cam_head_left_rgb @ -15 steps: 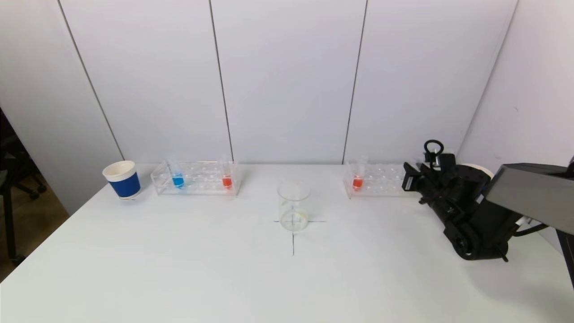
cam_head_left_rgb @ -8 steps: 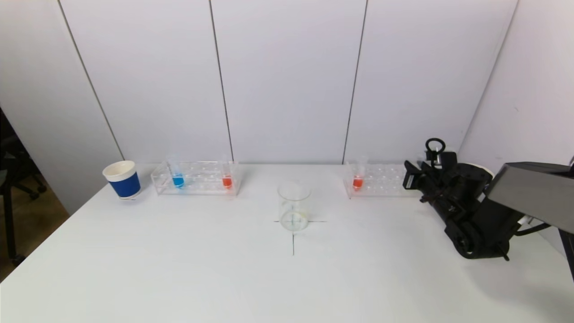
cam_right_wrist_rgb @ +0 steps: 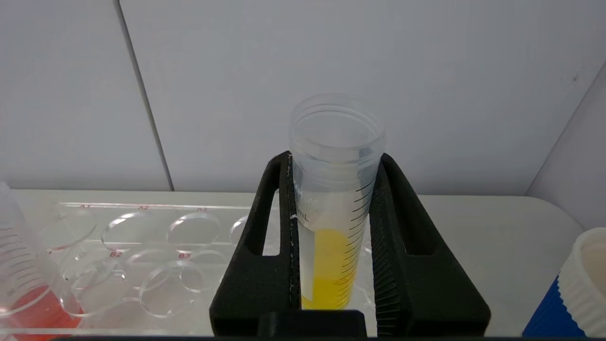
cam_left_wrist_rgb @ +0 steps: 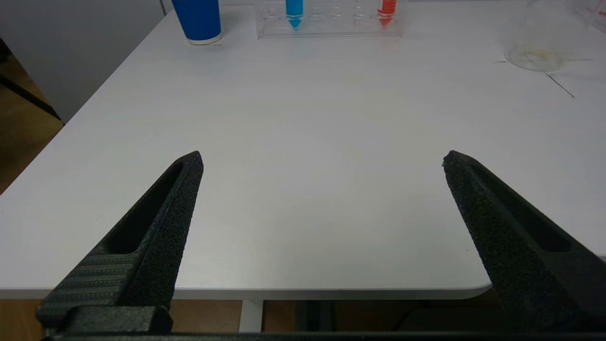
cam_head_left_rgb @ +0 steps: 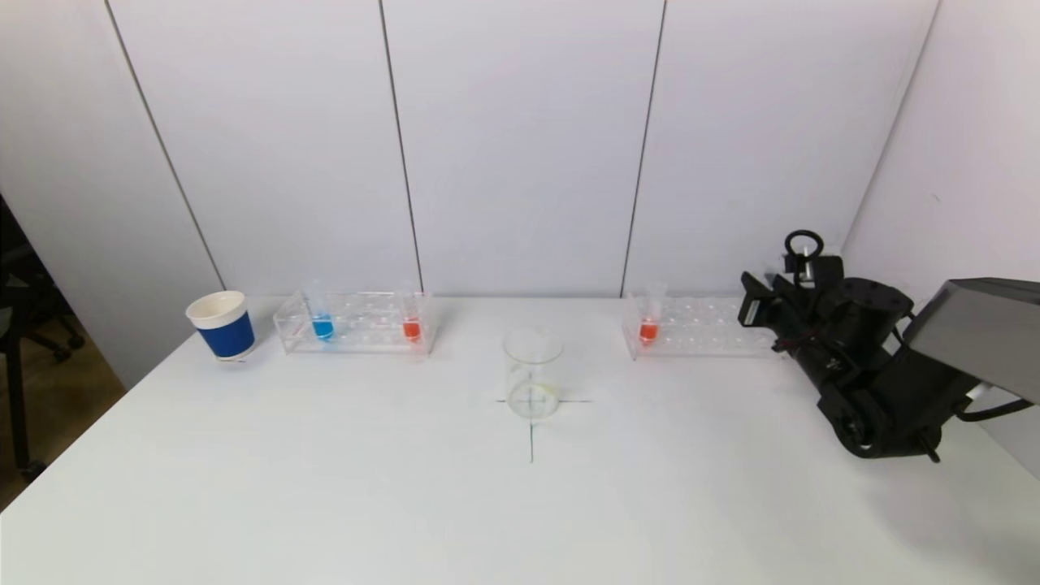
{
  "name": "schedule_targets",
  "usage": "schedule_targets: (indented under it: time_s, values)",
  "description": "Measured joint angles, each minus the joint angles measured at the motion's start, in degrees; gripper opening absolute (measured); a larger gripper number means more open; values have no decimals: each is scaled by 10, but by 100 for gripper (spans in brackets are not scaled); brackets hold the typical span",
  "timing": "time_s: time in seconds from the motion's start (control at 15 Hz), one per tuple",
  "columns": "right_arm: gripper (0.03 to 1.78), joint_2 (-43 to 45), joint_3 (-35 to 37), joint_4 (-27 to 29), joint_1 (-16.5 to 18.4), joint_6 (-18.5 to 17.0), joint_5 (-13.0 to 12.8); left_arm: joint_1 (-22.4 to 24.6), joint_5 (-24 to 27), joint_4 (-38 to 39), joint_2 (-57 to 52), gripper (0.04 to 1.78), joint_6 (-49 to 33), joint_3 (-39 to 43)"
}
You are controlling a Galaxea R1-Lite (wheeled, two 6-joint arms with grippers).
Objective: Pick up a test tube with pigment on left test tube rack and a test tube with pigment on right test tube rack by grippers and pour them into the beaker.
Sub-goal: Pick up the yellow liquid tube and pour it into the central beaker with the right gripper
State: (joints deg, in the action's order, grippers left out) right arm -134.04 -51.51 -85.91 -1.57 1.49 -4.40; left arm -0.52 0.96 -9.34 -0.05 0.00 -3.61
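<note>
On the white table (cam_head_left_rgb: 325,487) we count: a clear beaker (cam_head_left_rgb: 532,372) at the centre on a drawn cross; a left rack (cam_head_left_rgb: 355,323) holding a blue tube (cam_head_left_rgb: 322,321) and a red tube (cam_head_left_rgb: 411,321); a right rack (cam_head_left_rgb: 699,327) holding one red tube (cam_head_left_rgb: 648,323); a blue cup (cam_head_left_rgb: 221,325) at the far left. Our right gripper (cam_right_wrist_rgb: 334,189), above the right rack's far end, is clamped around a yellow tube (cam_right_wrist_rgb: 331,208), held upright. Our left gripper (cam_left_wrist_rgb: 322,161) hangs spread wide and empty by the table's near edge.
</note>
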Motion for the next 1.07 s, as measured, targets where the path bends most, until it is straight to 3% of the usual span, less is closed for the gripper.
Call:
schedule_targets:
  time_s: [0.53, 1.07]
  values:
    - [48, 82, -1, 70, -3, 9, -1, 0, 0, 0, 0, 177, 0, 0]
    - [48, 223, -78, 284, -27, 13, 7, 0, 0, 0, 0, 177, 0, 0]
